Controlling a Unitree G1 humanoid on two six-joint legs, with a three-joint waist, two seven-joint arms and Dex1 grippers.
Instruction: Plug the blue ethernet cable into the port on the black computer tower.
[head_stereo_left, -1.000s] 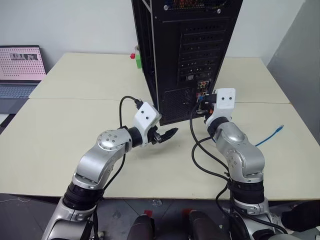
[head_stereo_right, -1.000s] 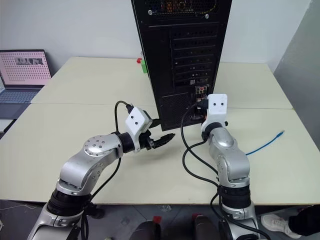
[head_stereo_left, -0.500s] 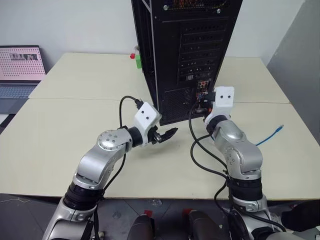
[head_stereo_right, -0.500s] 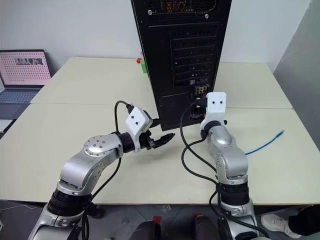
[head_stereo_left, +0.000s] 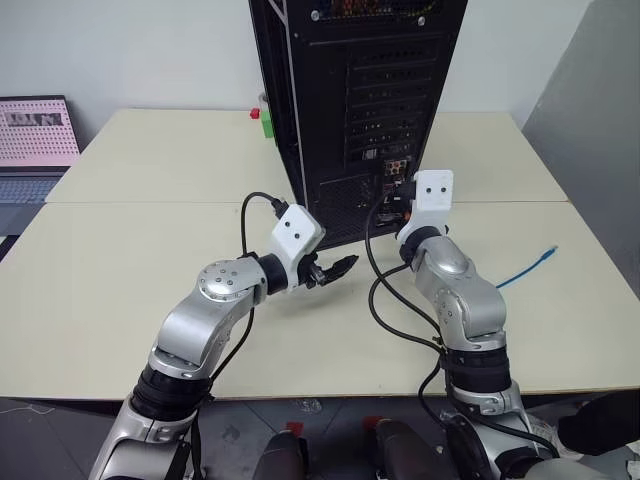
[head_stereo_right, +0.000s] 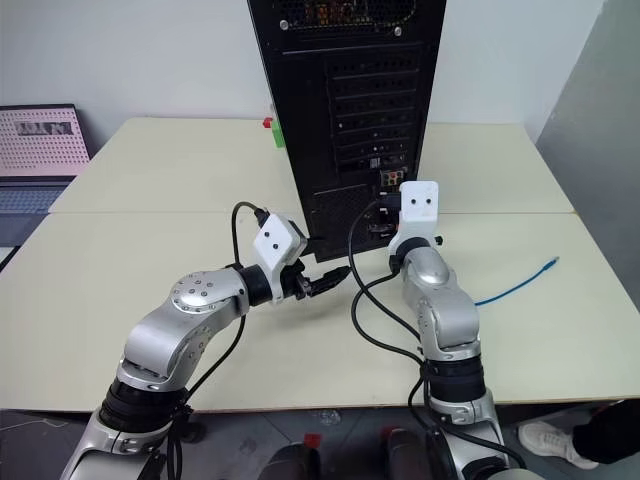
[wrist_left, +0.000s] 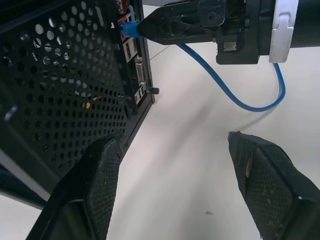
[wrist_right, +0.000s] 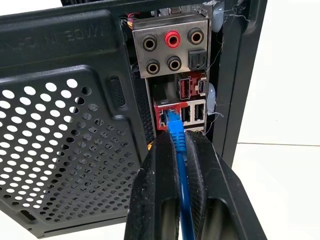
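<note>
Hovering over the cream tabletop (head_stereo_left: 120, 260), my left gripper (head_stereo_left: 335, 268) sits released, fingers spread, empty, just left of the tall black metal computer tower (head_stereo_left: 360, 100). At the tower's rear connector cluster, my right gripper (wrist_right: 180, 145) is clenched on the thin bright-blue ethernet cable (wrist_right: 177, 137); its plug tip meets the red-framed port (wrist_right: 169, 116). I cannot tell whether it is fully seated. The cable's far end (head_stereo_left: 545, 256) lies on the table to the right.

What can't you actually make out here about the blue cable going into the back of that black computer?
- Whether the plug of the blue ethernet cable is fully seated in the black computer tower: right wrist view, the plug's tip covers the port.
- The right gripper in the eye views: its white wrist housing hides it.
- The laptop: cut by the picture's edge, screen too small.
</note>
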